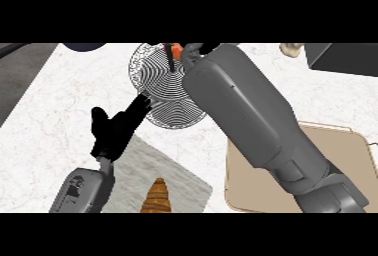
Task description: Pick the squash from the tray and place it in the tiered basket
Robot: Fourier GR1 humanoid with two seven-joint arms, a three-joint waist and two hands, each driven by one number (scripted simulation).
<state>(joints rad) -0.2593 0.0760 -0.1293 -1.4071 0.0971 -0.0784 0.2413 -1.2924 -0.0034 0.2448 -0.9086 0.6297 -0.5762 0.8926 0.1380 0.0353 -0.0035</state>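
Note:
The tiered basket [151, 75], a round wire mesh stand, sits at the top centre of the counter, with a second tier [173, 117] showing below it. My right forearm reaches over it from the lower right and hides most of my right hand [198, 50]. Only a small orange piece of the squash [176, 49] shows, over the basket's upper rim, with dark fingers [170, 59] curled beside it. The beige tray [339, 160] lies at the right, partly under the forearm, with nothing visible on it. My left hand [112, 131] rests open at the left, fingers up.
A croissant [156, 196] lies on a grey marble board [177, 177] at the bottom centre. A dark round object [83, 46] is at the top left. A beige item [291, 49] and a dark box [343, 59] stand at the top right.

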